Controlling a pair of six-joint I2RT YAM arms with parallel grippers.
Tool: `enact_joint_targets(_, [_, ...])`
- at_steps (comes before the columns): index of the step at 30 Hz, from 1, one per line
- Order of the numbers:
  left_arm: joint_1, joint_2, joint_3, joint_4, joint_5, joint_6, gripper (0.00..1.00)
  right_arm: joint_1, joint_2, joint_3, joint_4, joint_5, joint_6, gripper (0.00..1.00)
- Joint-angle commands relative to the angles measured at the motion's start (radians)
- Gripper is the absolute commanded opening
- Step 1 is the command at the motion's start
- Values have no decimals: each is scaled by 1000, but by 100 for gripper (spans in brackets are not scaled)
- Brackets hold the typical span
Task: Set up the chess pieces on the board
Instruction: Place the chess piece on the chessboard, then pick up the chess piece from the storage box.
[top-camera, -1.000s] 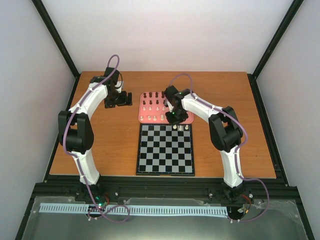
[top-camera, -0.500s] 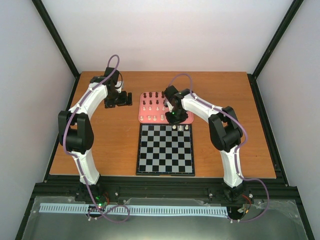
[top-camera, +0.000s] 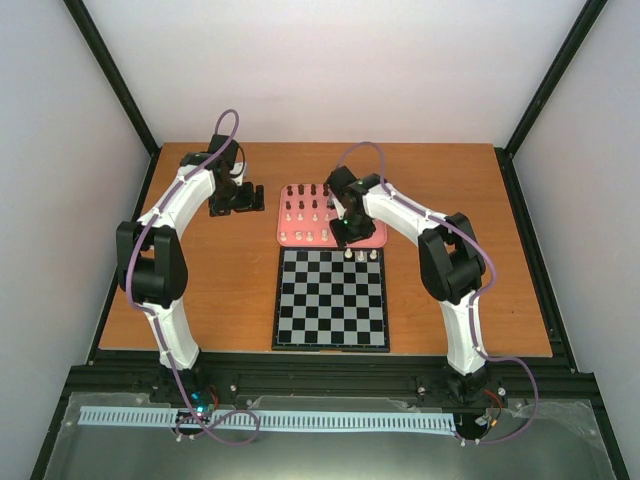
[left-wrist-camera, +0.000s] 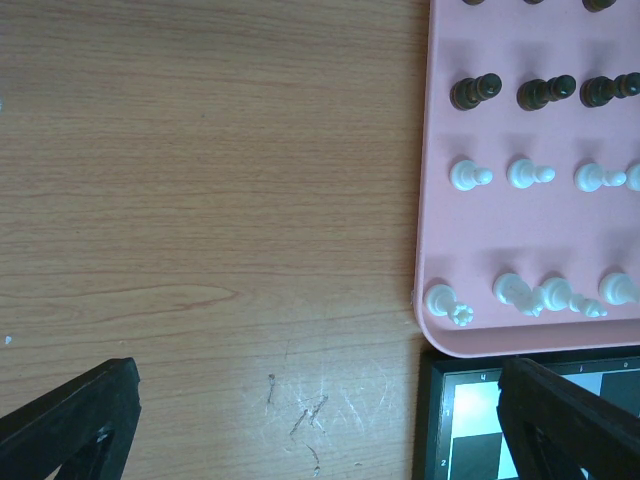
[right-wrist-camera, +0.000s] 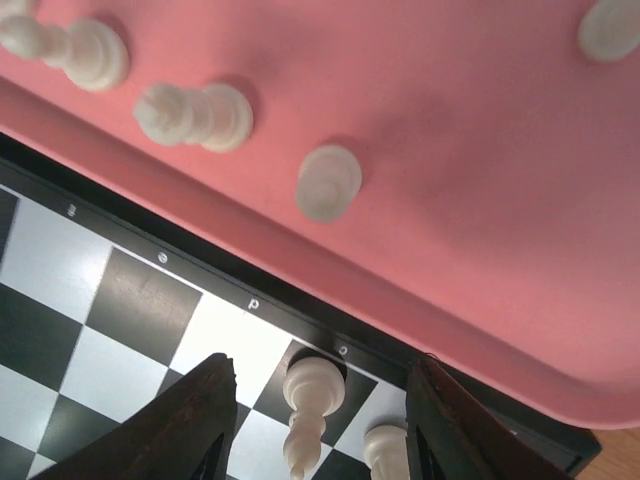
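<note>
White panels (top-camera: 330, 70) are enclosing the brown wooden tabletop (top-camera: 232, 300). The right gripper (right-wrist-camera: 320, 365) is hanging parted around, not touching, a cream-white chess piece (right-wrist-camera: 313, 388) standing on the black-and-grey checkered board's (top-camera: 330, 305) far row. The left gripper (left-wrist-camera: 318, 375) is gaping wide, gripping nothing.

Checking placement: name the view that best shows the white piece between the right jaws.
Right wrist: close up, the white piece stands upright on a dark square at the edge of the board. Top external shows only a speck; left wrist misses it.
</note>
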Motion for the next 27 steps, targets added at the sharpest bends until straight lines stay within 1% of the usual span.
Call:
enact_joint_targets(1, [0, -24, 2, 3, 9, -3, 100, 8, -36, 70, -11, 31, 8, 48])
enact_joint_targets(7, [1, -26, 4, 3, 9, -2, 100, -8, 34, 161, -26, 13, 20, 49])
enact_joint_targets(13, [1, -24, 6, 2, 12, -3, 100, -11, 100, 217, -31, -9, 26, 48])
enact_joint_targets(27, [1, -12, 13, 2, 17, -5, 100, -16, 182, 255, -37, -5, 35, 45])
